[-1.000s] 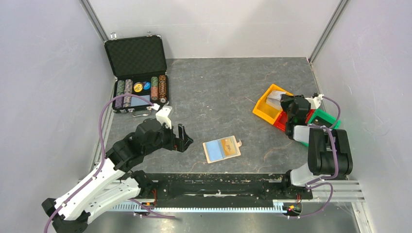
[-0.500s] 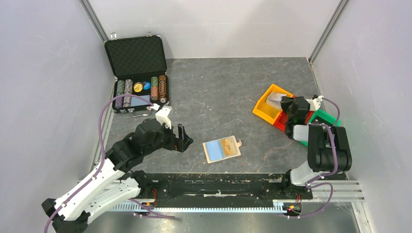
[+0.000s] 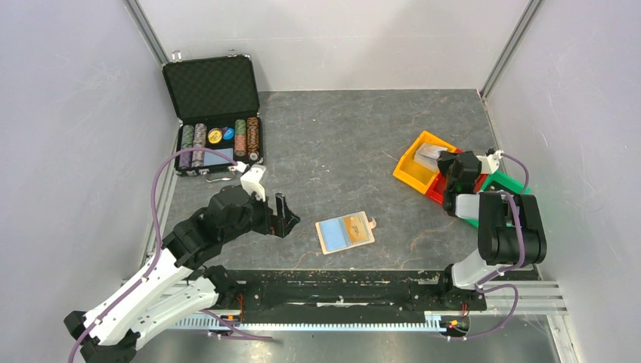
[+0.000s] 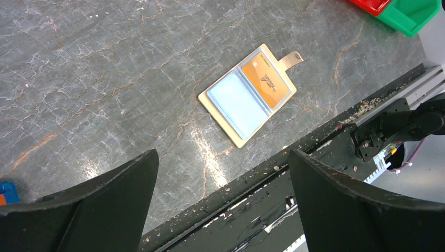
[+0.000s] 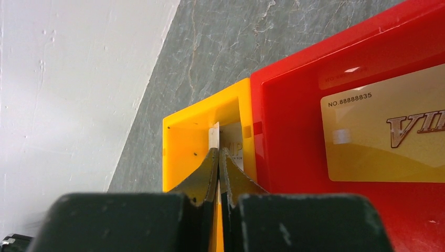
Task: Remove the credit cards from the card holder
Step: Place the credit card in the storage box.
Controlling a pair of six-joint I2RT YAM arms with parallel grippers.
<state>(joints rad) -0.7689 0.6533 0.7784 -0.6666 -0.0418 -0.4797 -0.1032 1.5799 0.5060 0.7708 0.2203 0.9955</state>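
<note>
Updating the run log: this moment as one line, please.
left hand open, clear of holder | holder open, orange card inside | right hand shut on white card in yellow bin | gold card in red bin

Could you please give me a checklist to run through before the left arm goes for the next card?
1. Left gripper open: ok.
2. Card holder lying open, pockets up: ok.
3. Orange card exposed in its pocket: ok.
4. Left gripper over the Card holder: not ok, it hovers to one side.
5. Right gripper away from the Card holder, at the yellow bin: ok.
6. Right gripper free of a card: cannot tell; jaws shut, white edge at the tips.
</note>
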